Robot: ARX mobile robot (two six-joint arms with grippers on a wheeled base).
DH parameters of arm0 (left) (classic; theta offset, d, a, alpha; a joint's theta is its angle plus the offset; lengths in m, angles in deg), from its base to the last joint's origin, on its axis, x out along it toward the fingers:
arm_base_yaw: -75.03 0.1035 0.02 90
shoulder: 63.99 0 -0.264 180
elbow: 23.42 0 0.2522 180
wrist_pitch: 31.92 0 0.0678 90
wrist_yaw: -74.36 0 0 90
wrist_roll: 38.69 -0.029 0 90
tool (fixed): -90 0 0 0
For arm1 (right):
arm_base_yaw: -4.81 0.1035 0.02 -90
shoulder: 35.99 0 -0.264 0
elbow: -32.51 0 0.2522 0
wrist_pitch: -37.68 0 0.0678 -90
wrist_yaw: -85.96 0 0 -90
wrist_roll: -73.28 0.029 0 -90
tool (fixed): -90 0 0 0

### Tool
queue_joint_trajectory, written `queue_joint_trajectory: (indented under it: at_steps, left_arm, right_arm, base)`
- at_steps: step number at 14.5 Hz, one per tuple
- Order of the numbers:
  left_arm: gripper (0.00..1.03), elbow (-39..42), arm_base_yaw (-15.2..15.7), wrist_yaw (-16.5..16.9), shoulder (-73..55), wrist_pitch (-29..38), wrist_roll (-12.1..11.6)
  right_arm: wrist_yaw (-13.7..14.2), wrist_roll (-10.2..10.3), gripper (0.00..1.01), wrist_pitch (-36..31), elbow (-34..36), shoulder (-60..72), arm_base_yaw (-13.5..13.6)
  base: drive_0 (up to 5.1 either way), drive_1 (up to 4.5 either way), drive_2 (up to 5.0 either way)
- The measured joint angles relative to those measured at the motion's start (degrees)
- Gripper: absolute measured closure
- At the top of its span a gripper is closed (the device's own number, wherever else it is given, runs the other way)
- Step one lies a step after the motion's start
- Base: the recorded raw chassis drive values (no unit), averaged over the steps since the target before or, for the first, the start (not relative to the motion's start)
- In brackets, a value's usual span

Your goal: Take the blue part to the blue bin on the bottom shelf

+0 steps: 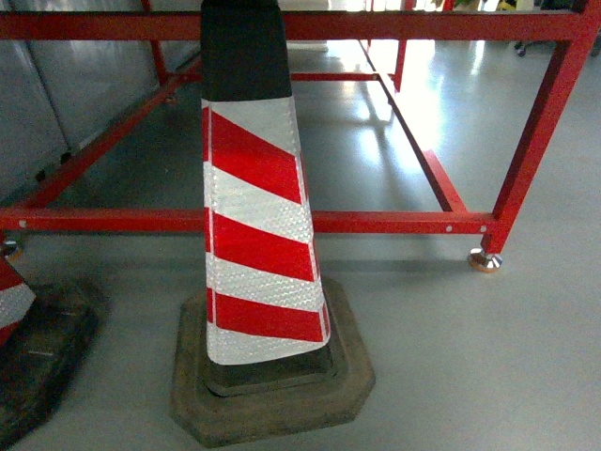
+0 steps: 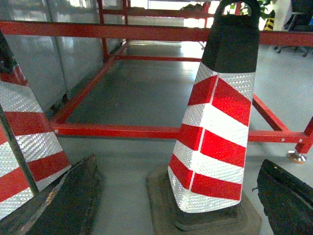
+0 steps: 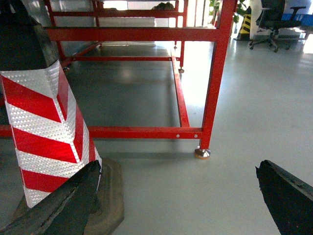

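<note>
The blue part, the blue bin and the bottom shelf are out of view in every frame. My left gripper is open, its dark fingers wide apart with nothing held; a red-and-white traffic cone stands on the floor beyond the gap. My right gripper is also open and holds nothing, with its fingers spread over bare grey floor. Neither gripper shows in the head view.
A red-and-white cone on a rubber base stands right in front of me. Another cone is at the left edge. Behind them runs a red steel frame with a levelling foot. An office chair stands far right.
</note>
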Motion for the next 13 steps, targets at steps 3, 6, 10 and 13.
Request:
queue_joint_trajectory:
  at_steps: [3, 6, 10, 13]
  left_arm:
    - [0.05, 0.00, 0.00, 0.00, 0.00, 0.00, 0.00]
    - [0.05, 0.00, 0.00, 0.00, 0.00, 0.00, 0.02]
    - [0.05, 0.00, 0.00, 0.00, 0.00, 0.00, 0.00]
    - [0.05, 0.00, 0.00, 0.00, 0.00, -0.07, 0.00]
  right_arm:
    - [0.00, 0.00, 0.03, 0.00, 0.00, 0.00, 0.00]
    - [0.00, 0.00, 0.03, 0.00, 0.00, 0.00, 0.00]
    - [0.00, 0.00, 0.03, 0.00, 0.00, 0.00, 0.00]
    - [0.00, 0.00, 0.03, 0.11, 0.00, 0.00, 0.00]
  base:
    - [0.0, 0.00, 0.0]
    - [0.0, 0.00, 0.0]
    - [0.0, 0.00, 0.0]
    - [0.0, 0.00, 0.0]
